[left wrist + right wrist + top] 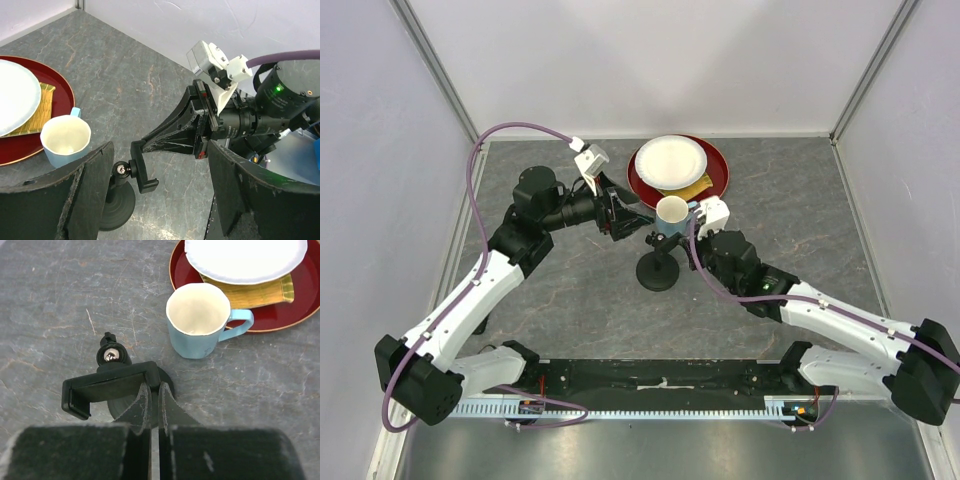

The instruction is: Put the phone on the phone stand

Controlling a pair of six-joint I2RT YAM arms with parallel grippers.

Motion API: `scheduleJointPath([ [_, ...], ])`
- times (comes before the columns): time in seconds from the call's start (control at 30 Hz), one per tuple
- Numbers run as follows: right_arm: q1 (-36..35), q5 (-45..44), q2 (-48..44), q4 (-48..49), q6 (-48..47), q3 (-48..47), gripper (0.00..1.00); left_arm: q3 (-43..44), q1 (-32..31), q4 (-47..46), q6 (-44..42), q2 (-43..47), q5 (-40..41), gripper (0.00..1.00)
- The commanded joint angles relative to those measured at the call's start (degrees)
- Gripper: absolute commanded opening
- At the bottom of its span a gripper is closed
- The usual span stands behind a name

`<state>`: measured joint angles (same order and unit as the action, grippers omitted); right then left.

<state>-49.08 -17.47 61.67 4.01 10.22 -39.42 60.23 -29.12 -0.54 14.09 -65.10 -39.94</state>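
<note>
- The phone stand point(658, 266) stands near the middle of the table point(550, 300), beyond the arms' bases.
- The mug point(671, 212) sits just behind the stand and apart from it, with its handle pointing right.
- The large plate point(718, 170) lies behind the mug, near the table's far edge.
- A mat point(698, 186) lies on the large plate, and the small plate point(669, 160) lies on the mat, which sticks out at the near right.
- The left gripper point(160, 144) hangs left of the stand and the right gripper point(153, 387) right of it.
- The right gripper's tips reach the stand's clamp head and seem to touch it.
</note>
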Motion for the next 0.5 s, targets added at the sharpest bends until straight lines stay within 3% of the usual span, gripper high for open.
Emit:
scheduleJointPath([
  [0.0, -1.80, -7.99, 2.23, -7.69, 19.62, -1.45, 0.00, 2.09, -0.23, -0.26, -1.25, 0.50, 2.85, 0.81],
  [0.23, -6.29, -20.74, 3.99, -15.08, 34.77, -4.79, 0.00, 1.56, -1.28, 0.18, -1.61, -0.81, 10.31, 0.78],
  [0.47, -11.21, -26.46, 4.60, -18.16, 44.10, -5.93, 0.00, 3.58, -4.27, 8.34, -0.30, -1.09, 15.51, 0.75],
])
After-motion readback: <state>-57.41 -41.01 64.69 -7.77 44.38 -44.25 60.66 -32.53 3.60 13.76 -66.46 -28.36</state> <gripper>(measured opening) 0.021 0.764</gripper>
